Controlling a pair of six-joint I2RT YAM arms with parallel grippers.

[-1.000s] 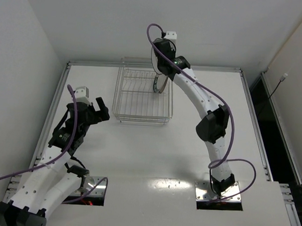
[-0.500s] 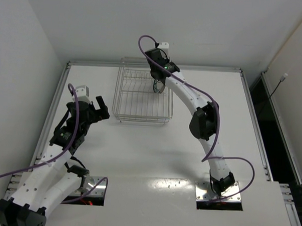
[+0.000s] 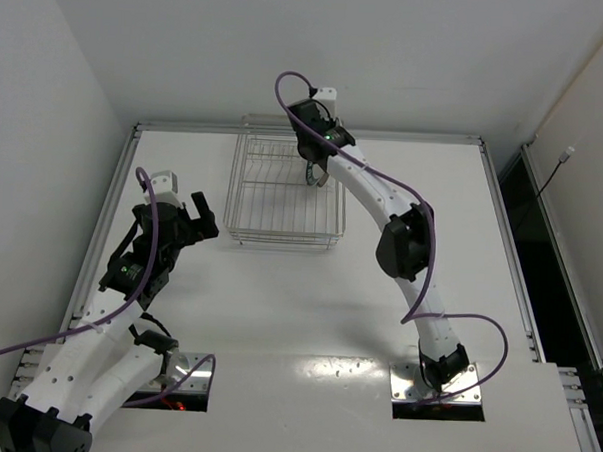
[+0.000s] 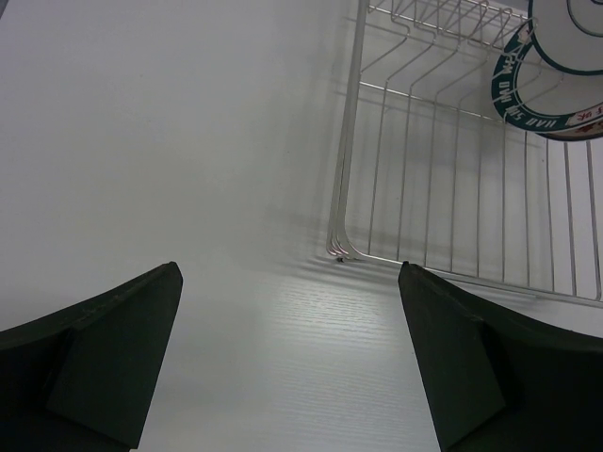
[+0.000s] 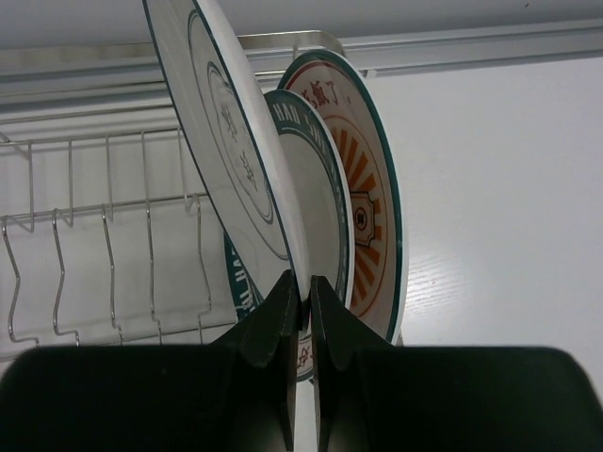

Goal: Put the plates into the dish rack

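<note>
A wire dish rack (image 3: 283,195) stands at the back of the table. In the right wrist view my right gripper (image 5: 306,282) is shut on the rim of a white green-rimmed plate (image 5: 226,141), held upright and tilted inside the rack (image 5: 104,245). Right behind it stand a second green-rimmed plate (image 5: 320,198) and an orange-patterned plate (image 5: 367,207). From above, the right gripper (image 3: 313,166) sits at the rack's far right side. My left gripper (image 3: 187,221) is open over bare table, left of the rack's near corner (image 4: 339,252). A plate (image 4: 551,85) shows in the rack.
The table's raised rim (image 3: 306,132) runs just behind the rack, with white walls beyond it and on the left. The right arm (image 3: 401,240) stretches across the table's right half. Purple cables loop off both arms.
The right arm has swung left and down, lowering the held plate from above the rack into it beside the other plates. The left arm has stayed still.
</note>
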